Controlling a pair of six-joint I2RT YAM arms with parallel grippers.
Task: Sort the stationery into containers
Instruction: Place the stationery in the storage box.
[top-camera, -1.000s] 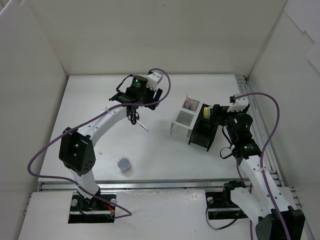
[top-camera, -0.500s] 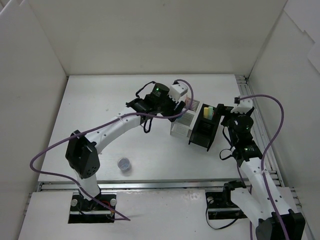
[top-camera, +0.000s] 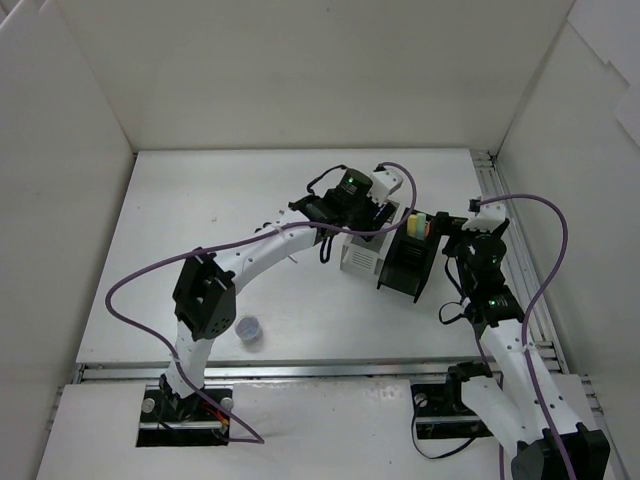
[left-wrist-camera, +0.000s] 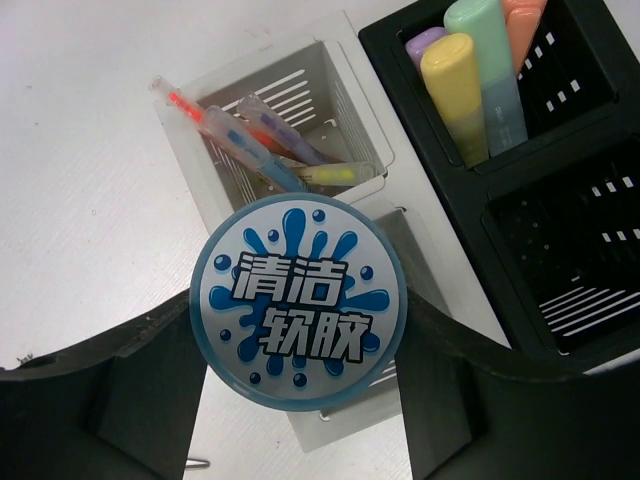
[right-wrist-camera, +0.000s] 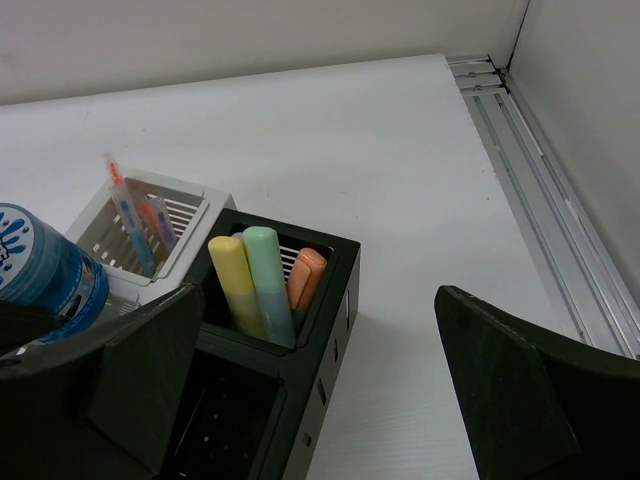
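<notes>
Blue tin (left-wrist-camera: 298, 300) is pinched between the left jaws, which have swung over from mid-table in the last second and now hang above the white organizer (left-wrist-camera: 330, 70), so a drop looks next. Below the jaws is its near compartment, mostly hidden. Just beyond are thin pens (left-wrist-camera: 240, 140), then the black holder (left-wrist-camera: 600, 130) with markers (left-wrist-camera: 455, 80). Right jaws are spread wide, empty, near the holder. Purple jar (top-camera: 249, 328) is near the front edge of the table (top-camera: 200, 200), unsorted.
</notes>
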